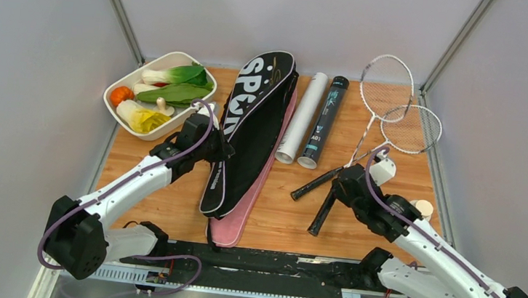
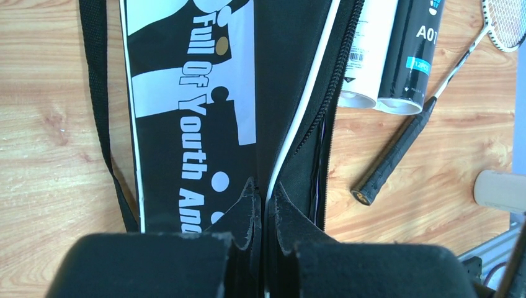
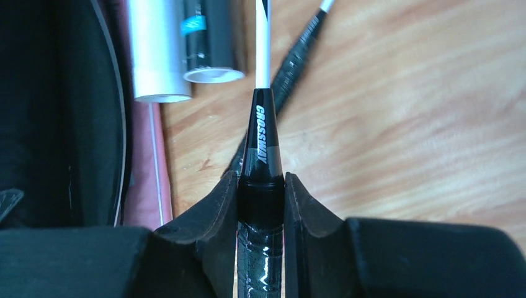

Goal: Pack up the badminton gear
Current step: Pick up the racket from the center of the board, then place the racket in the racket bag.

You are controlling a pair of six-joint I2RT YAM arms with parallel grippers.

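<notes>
Stock as I see it from my station, nearest first.

1. Right tool (image 3: 261, 186): I read it as clamped on the first racket (image 3: 260, 139). The pads press both sides of the black cone at the top of the grip, and the white shaft runs straight away from the camera.
2. Left tool (image 2: 265, 200): fingers drawn almost together, pinching the white-piped edge of the black cover (image 1: 252, 126) about midway along.
3. Pink cover (image 1: 236, 223): lies flat under the black one, showing along its right side and at the near end.
4. Second racket (image 1: 316, 183): loose on the wooden surface (image 1: 168, 205), its handle just beside the one I hold.
5. Small bottle (image 1: 423, 207), tan cap: at the right edge, beside the right arm.
6. White tube (image 1: 302, 116) and black tube (image 1: 324, 122): side by side and touching, between the covers and the racket shafts.
7. Both racket heads overlap at the far right corner.
8. White dish (image 1: 110, 103) of vegetables: far left corner, apart from the gear.
</notes>
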